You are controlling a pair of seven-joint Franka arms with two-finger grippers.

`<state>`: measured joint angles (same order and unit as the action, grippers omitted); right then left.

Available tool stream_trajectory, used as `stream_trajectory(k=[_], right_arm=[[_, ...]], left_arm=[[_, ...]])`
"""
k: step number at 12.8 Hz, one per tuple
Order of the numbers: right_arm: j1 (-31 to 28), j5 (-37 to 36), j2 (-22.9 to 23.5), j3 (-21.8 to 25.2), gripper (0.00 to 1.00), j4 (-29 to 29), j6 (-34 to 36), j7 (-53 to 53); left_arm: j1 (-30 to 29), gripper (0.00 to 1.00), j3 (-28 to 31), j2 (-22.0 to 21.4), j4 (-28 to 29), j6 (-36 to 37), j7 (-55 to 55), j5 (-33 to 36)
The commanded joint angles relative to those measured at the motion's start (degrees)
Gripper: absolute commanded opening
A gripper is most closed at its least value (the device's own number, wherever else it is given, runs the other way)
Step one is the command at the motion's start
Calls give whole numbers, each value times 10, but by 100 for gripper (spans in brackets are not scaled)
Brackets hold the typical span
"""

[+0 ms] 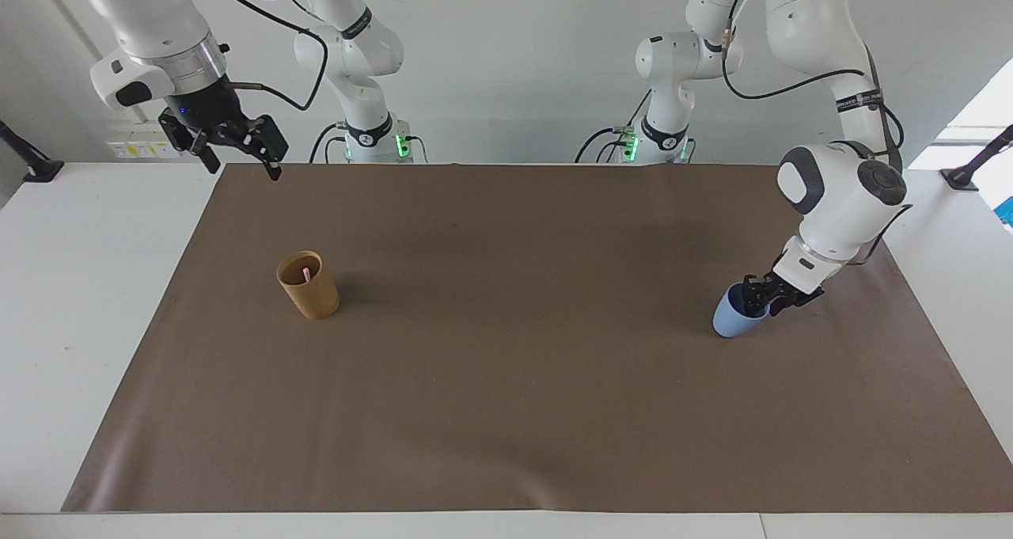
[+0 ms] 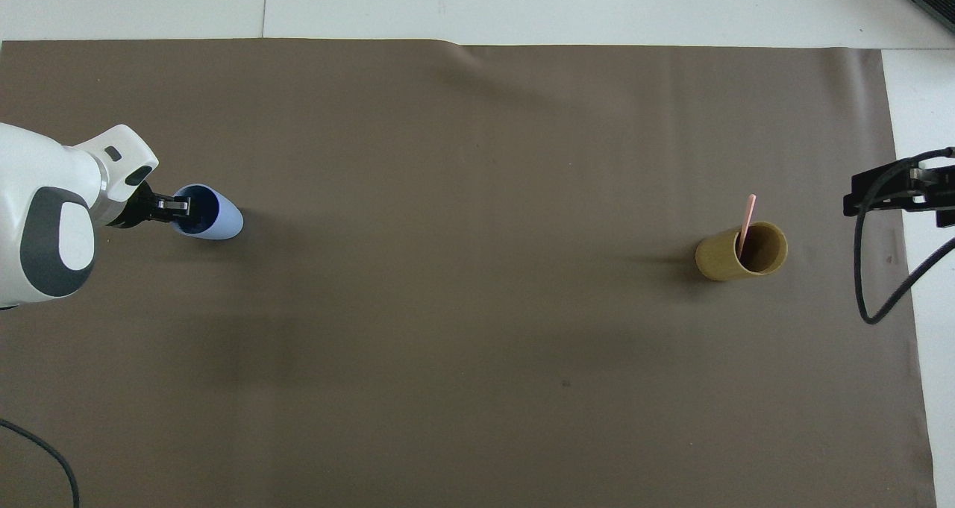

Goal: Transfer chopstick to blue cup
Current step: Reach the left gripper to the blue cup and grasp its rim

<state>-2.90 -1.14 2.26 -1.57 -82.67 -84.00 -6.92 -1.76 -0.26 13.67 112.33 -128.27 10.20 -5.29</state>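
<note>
Chopstick [image 2: 747, 217], a thin, short pale-pink stick, stands leaning inside the tan-brown cylindrical cup [image 1: 309, 286] toward the right arm's end of the brown table mat [image 1: 522, 381], with only its upper part rising past the rim. It looks light, stiff and smooth, so it should lift with almost no effort but may well pivot or slip between hard fingertips if it is pinched off-centre. The sensible place to take it is the exposed top end, with the jaws set across the stick just above the cup's rim and closed narrow. The tan cup itself looks light enough to tip if the stick drags against its wall on the way out. Right gripper [image 1: 237, 153] hangs in the air over the mat's edge at the right arm's end, well apart from the tan cup, jaws spread wide with nothing between them; this arm waits. Left gripper [image 1: 758, 295] is down at the small matte light-blue tapering cup [image 1: 734, 316], at the left arm's end of the mat, and one finger appears to reach inside the rim while the other sits outside the wall. How firmly those jaws have closed on the wall I cannot tell. The blue cup stands upright and looks light, so a rim pinch could easily tilt it.
</note>
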Motion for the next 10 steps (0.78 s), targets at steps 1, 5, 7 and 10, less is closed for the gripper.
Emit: stream_trajectory(k=[1,5,7,10], right_arm=[[-5,10,-16,0,100,-19,3,9],[-7,10,-16,0,100,-20,3,9],[-7,11,-18,-1,100,-21,3,9],[-9,11,-18,-1,100,-22,3,9]], left_arm=[[3,0,3,-8,9,8,2,-16],[6,0,2,-14,-9,27,0,-17],[13,0,-2,-31,-22,61,-3,-15],[80,0,-1,-37,-20,63,-90,-3]])
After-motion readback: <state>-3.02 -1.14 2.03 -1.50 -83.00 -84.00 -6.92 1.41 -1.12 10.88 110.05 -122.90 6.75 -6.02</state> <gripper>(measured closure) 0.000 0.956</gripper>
